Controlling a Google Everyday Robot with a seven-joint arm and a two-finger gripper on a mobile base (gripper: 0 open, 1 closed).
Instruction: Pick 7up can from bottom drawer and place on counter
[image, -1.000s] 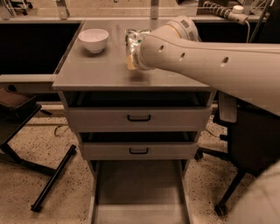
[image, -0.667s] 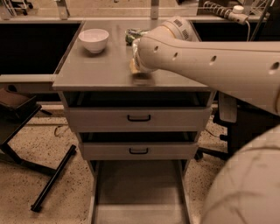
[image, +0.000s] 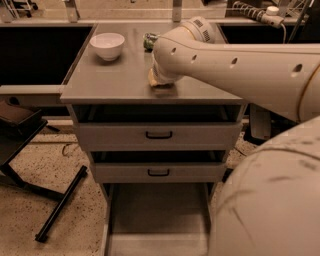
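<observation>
With the gripper low on the table, its hold impossible to tell, and the 7up can right at it, a sideways withdrawal would likely topple the can.

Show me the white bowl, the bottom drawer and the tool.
white bowl (image: 107, 46): camera view, front of its outer wall.
bottom drawer (image: 159, 212): camera view, bare floor of the open tray.
tool (image: 160, 81): camera view, tan tip showing down at the counter (image: 110, 82).
</observation>
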